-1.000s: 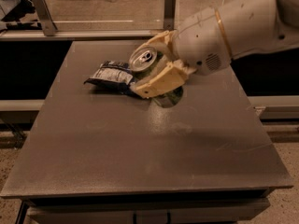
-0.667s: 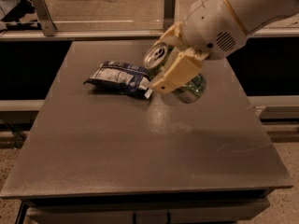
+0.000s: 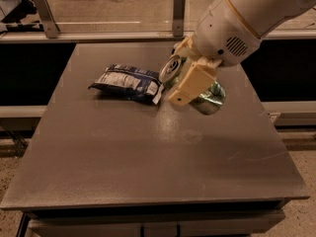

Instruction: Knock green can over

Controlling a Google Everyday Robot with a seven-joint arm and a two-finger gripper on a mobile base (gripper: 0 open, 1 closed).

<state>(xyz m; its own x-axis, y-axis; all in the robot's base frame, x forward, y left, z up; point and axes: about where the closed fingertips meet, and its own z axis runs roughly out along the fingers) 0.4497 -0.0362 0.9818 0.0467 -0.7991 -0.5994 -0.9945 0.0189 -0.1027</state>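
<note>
The green can (image 3: pixel 210 98) lies steeply tilted, nearly on its side, over the grey table (image 3: pixel 148 157) right of centre. Its silver pull-tab top (image 3: pixel 170 69) faces left and its green base end points right, low to the tabletop. My gripper (image 3: pixel 178 78) comes in from the upper right on the white arm (image 3: pixel 247 19). It is shut on the can, with one cream finger (image 3: pixel 191 82) across the can's front. The other finger is mostly hidden behind the can.
A dark blue and white snack bag (image 3: pixel 129 82) lies flat just left of the can, close to its top. A rail with two metal posts (image 3: pixel 178 11) runs behind the table. The table's right edge (image 3: pixel 276 127) is near the can.
The gripper and the can have moved together to the right and slightly toward the front, away from the snack bag. The can has tipped further over and sits lower.
</note>
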